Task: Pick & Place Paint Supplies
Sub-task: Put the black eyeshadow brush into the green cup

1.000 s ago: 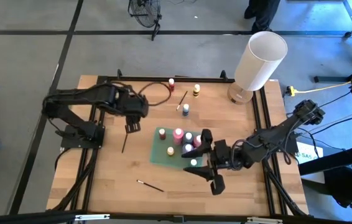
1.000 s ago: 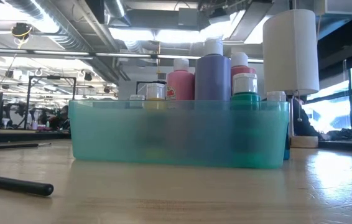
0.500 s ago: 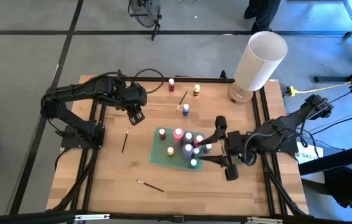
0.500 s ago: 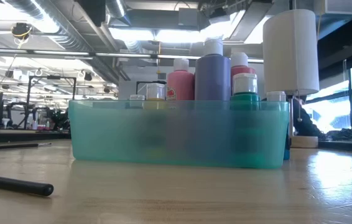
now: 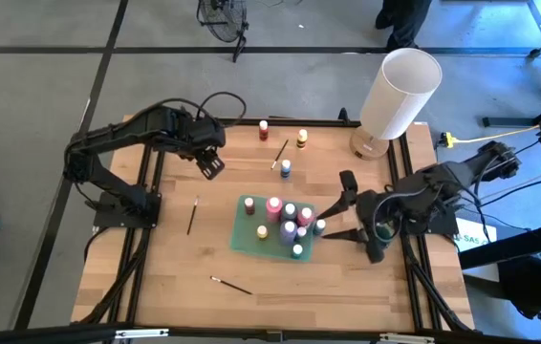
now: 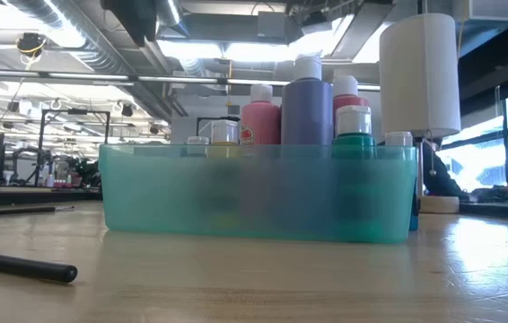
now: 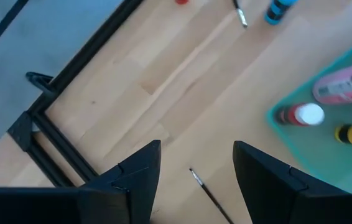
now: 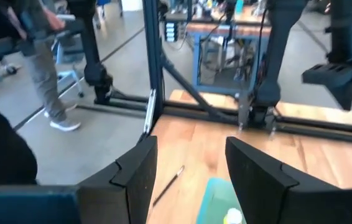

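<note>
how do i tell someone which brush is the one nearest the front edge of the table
Start at the teal tray in the middle of the wooden table. Go from its left front corner toward the table's front edge: the thin dark brush lies there alone, flat and slanted, well apart from the other brushes.

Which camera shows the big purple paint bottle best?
The low view: the purple bottle stands tall above the teal tray. The high view shows only its top. The wrist views miss it.
</note>
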`<action>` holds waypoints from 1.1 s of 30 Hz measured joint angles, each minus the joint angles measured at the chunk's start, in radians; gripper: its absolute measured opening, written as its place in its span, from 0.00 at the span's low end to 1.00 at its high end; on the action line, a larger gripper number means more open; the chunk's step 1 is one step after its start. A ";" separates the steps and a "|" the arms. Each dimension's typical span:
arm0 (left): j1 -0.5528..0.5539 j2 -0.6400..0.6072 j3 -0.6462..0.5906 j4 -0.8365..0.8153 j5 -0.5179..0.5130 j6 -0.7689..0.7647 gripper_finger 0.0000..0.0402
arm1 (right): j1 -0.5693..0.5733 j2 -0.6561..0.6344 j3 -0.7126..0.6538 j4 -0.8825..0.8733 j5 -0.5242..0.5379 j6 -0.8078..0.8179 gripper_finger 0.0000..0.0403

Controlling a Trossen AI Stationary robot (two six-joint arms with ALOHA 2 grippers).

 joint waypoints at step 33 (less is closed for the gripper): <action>0.385 0.000 0.000 0.000 -0.060 0.246 0.49 | -0.404 -0.061 0.000 -0.090 -0.369 -0.132 0.48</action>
